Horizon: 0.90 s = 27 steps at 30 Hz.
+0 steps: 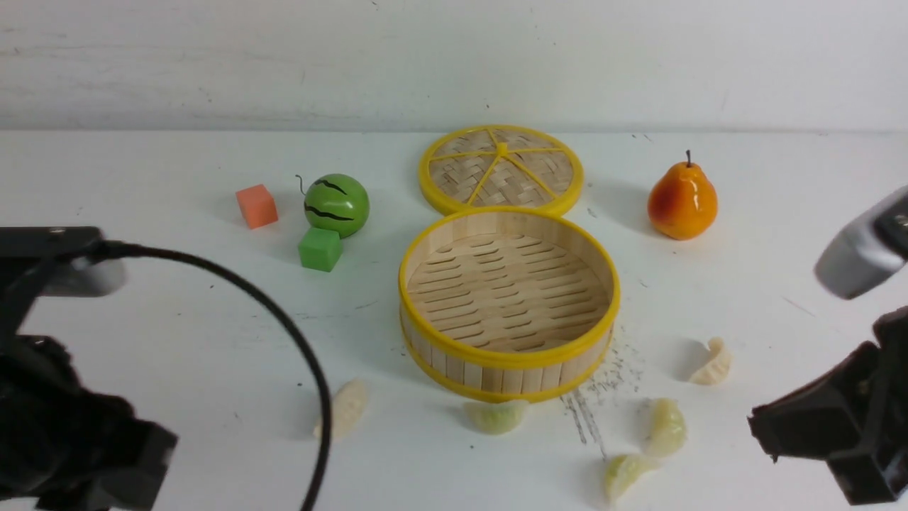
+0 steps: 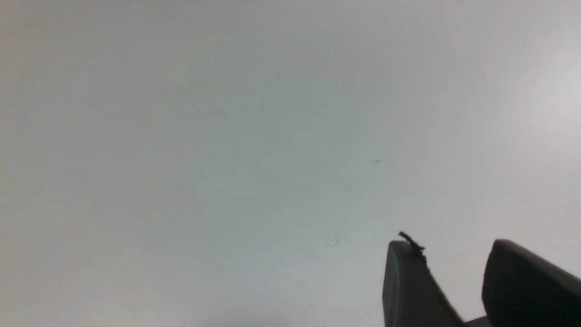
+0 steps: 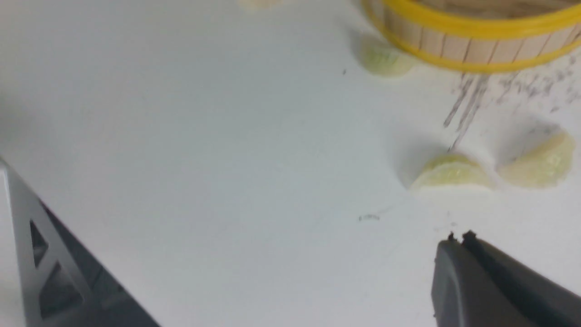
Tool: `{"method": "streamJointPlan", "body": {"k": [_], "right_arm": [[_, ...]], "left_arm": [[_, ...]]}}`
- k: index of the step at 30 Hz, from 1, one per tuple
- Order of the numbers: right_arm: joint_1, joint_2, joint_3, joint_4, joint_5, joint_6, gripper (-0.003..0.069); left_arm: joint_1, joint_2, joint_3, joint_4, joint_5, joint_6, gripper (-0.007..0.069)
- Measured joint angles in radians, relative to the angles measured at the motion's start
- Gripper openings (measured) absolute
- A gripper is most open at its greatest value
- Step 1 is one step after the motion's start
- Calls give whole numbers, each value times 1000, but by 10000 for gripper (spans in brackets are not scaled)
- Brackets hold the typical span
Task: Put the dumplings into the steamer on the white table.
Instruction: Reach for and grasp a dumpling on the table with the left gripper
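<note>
The leftmost dumpling [image 1: 351, 404] sits partly behind the black cable [image 1: 312, 355]; in the right wrist view the steamer [image 3: 472, 41] runs off the edge, softly blurred; in the front view its far rim hides the near edge of the lid [image 1: 501, 169].

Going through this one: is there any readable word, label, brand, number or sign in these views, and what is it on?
No readable text in any view.
The steamer, lid, pear, watermelon, orange cube, green cube and dumplings carry no print.
The dark marks on the white table are scratches, not writing.
</note>
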Motion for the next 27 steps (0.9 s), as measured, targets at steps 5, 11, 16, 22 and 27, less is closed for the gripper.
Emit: {"method": "streamJointPlan", "body": {"k": [5,11,16,22,27], "right_arm": [[55,40,-20,-138,11,97,-10],[55,42,-23,-162,6,114,-6],[55,42,-23,-161,-18,116,-2],[55,42,-23,-161,-21,117,1],[55,42,-23,-161,-39,117,6]], "left_arm": [[-65,230,-118,21,-35,-23,237],[-116,418,-224,26,-119,3,267],[-176,543,-259,33,-235,176,377],[-188,688,-265,133,-401,109,500],[-188,787,-268,289,-449,-53,519]]}}
